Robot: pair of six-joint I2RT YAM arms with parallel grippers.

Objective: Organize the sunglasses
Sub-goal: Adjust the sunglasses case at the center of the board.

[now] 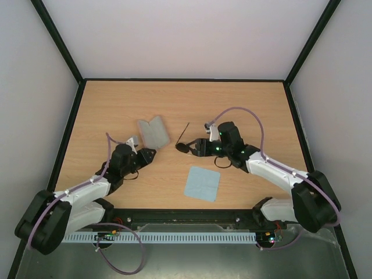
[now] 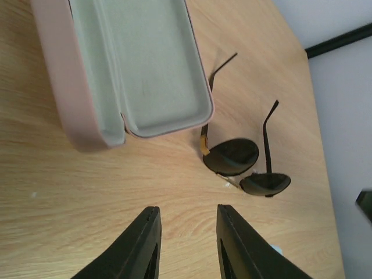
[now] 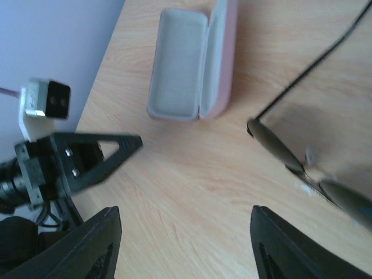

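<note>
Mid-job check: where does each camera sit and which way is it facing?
Top external: above and behind, looking down on the table; left arm, right arm show.
Left wrist: low, facing pink case and sunglasses; own fingers below.
Right wrist: low, facing the case and left gripper; own fingers below.
All share case and sunglasses.

Straight ahead of the left jaws it's just bare wooden table (image 2: 87,192), so there's room to slide forward. Past that, the open pink oblong case with grey lining (image 2: 64,87) blocks ahead-left. The dark round-lens wire sunglasses (image 2: 232,157) sit ahead-right, one temple right beside the case rim, so no lane between them. Right jaws, spread wide: sunglasses close ahead-right, clear table ahead-centre.
</note>
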